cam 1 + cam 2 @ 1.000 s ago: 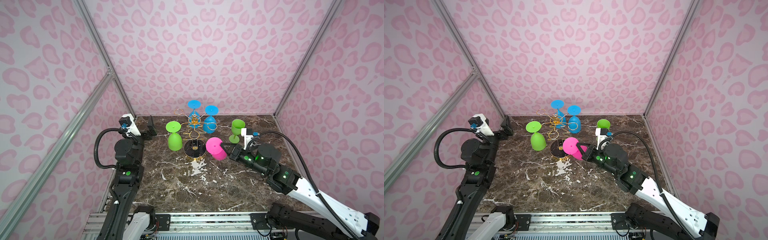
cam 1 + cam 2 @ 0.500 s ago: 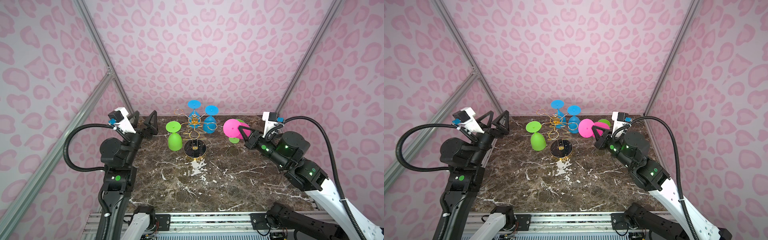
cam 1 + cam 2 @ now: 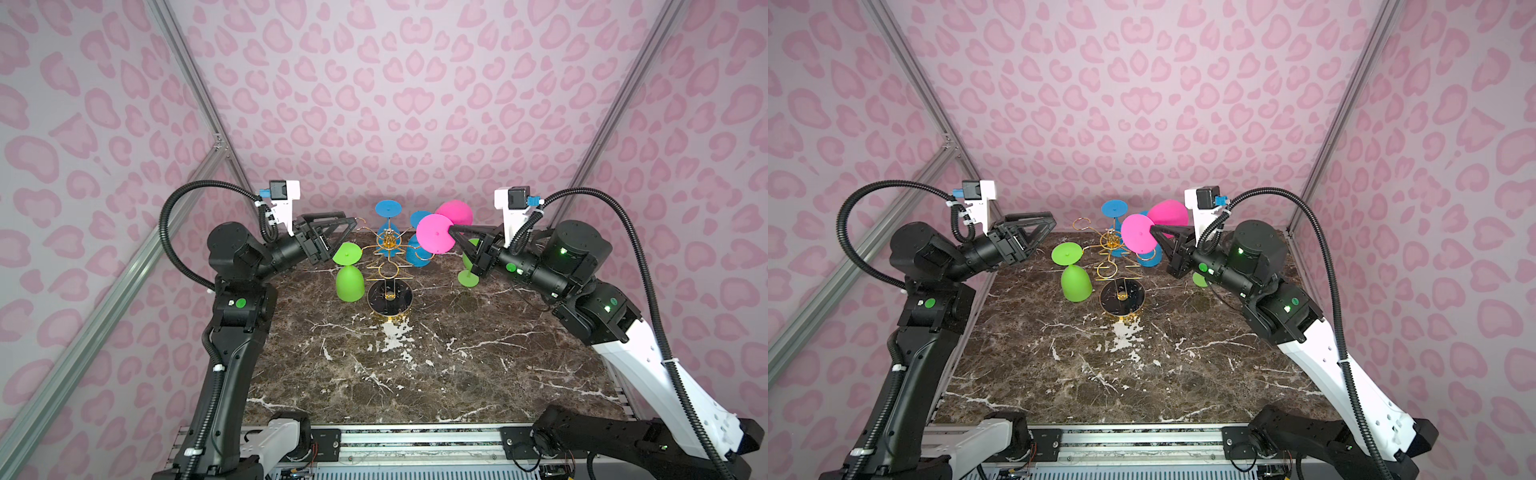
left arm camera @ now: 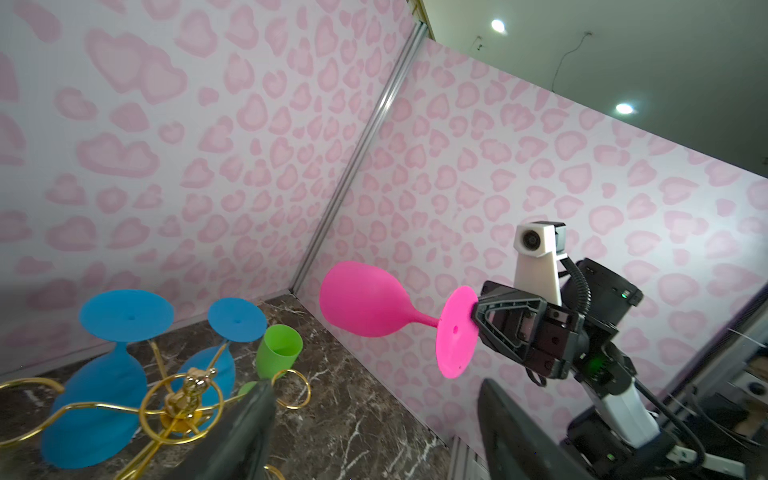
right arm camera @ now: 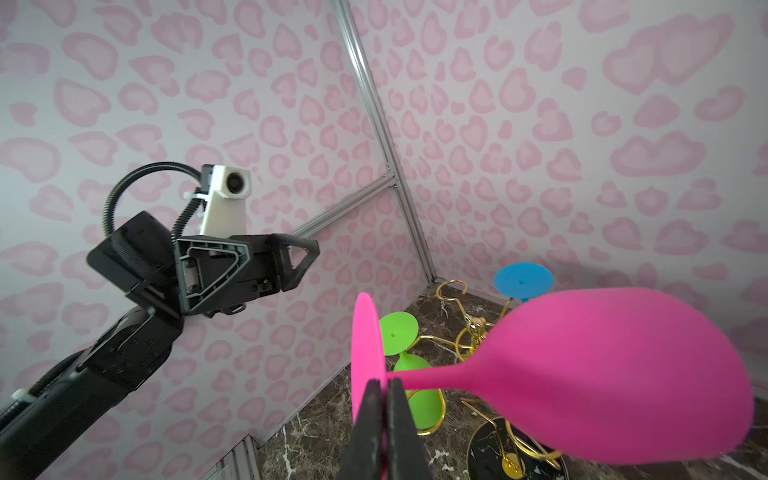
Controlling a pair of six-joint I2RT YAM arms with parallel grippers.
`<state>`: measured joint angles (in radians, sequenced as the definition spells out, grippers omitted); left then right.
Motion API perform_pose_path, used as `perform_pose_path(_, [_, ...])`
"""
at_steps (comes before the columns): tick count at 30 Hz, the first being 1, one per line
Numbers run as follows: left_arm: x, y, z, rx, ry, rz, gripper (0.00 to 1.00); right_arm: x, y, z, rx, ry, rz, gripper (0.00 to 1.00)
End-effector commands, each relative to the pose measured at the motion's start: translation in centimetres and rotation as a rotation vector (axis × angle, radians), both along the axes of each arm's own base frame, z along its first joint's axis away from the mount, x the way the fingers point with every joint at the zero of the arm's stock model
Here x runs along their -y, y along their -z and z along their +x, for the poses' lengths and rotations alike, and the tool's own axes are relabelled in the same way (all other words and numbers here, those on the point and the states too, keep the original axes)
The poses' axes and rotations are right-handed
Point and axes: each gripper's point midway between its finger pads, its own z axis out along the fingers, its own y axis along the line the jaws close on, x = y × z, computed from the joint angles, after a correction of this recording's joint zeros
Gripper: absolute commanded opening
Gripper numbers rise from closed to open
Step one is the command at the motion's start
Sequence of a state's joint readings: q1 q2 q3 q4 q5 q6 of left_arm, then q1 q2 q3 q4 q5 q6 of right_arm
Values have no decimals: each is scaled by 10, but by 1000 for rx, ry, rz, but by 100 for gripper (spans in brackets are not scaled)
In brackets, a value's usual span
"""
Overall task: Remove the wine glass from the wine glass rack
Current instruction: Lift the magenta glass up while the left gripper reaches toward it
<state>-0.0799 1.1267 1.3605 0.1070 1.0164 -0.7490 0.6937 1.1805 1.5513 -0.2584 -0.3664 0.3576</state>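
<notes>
Left of the wine glass rack [image 3: 389,300], the left gripper [image 3: 343,233] hangs in the air, jaws spread wide, nothing in them. On the rack's left arm a hanging green glass [image 3: 350,282] dangles bowl-down. Behind the post, the blue glasses [image 4: 95,386] are hung the same way.

And here's the prize: the pink wine glass [image 4: 361,305] is off the rack, above it and to its right, lying sideways with its bowl toward the back wall. The right gripper [image 5: 386,388] is pinched tight on its foot end.

I read this as the carry-away, maybe a handover. A long bowl on a foot-end grip will want to swing, so pinch firm, travel slowly, and steer wide of the blue glasses and wire loops.

Right of the rack, a standing green glass [image 4: 278,351] sits upright on the table [image 3: 415,374].

The count:
- Glasses: five in all, two blue, two green, one pink.
- Where they are: three hanging, one standing, one in the gripper.
- Rack: one.
- Grippers: two.
</notes>
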Motion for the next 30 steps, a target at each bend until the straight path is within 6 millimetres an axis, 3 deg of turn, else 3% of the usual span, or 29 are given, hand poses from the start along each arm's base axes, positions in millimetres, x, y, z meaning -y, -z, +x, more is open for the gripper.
perform_pose_path(1, [20,-5,-27,5,205,26,73,-19,-16,-11,91,-129,7,0])
perform_pose_path(10, [43,6,-26,-36,322,43,69,-43,-22,-4,85,-221,38,0])
perform_pose_path(30, [56,5,-19,-47,330,31,58,-71,-11,0,34,-271,56,0])
